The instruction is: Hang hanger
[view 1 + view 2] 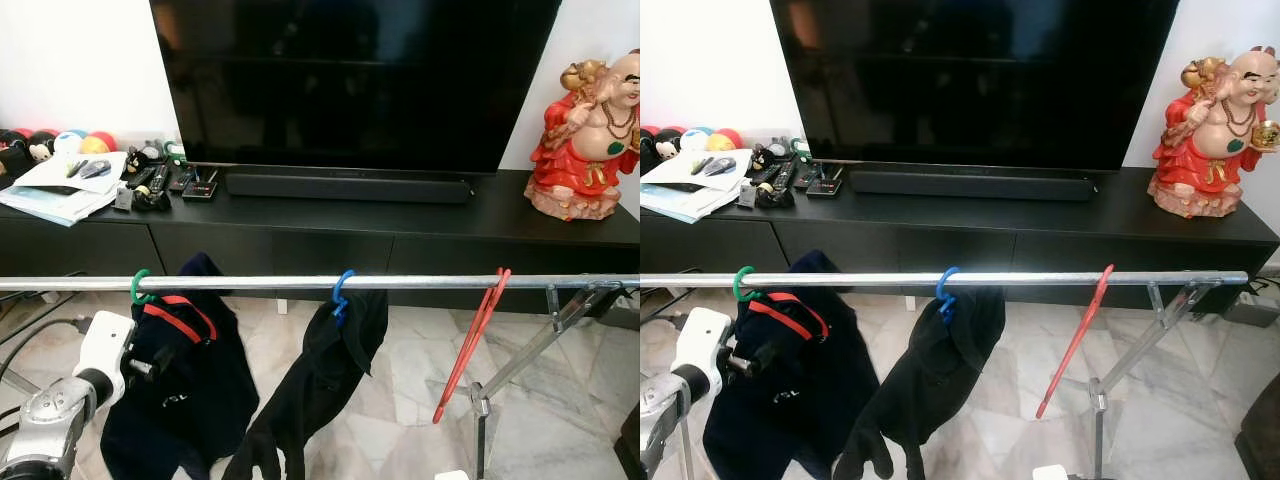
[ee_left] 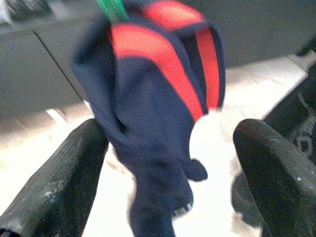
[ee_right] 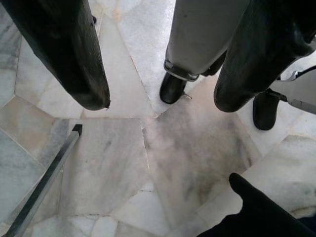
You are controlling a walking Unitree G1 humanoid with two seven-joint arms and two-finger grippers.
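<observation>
Left gripper (image 2: 163, 163): we hold it spread wide, just short of the navy garment (image 1: 185, 385) on the green hanger (image 1: 138, 287).
Hanger position: hooked on the rail (image 1: 300, 283), far left.
Technique: we confirm the hook seats fully before backing off.
Right gripper (image 3: 158, 74): parted, empty, aimed at the floor (image 3: 148, 163).
Containers: none seen.

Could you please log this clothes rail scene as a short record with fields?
rail: metal rail across the view, in front of the TV cabinet
green hanger: on rail, carrying navy and red garment
blue hanger: on rail, carrying black garment
red hanger: on rail, bare, tilted
left tool: open, beside navy garment
right tool: open, pointing at marble floor
</observation>
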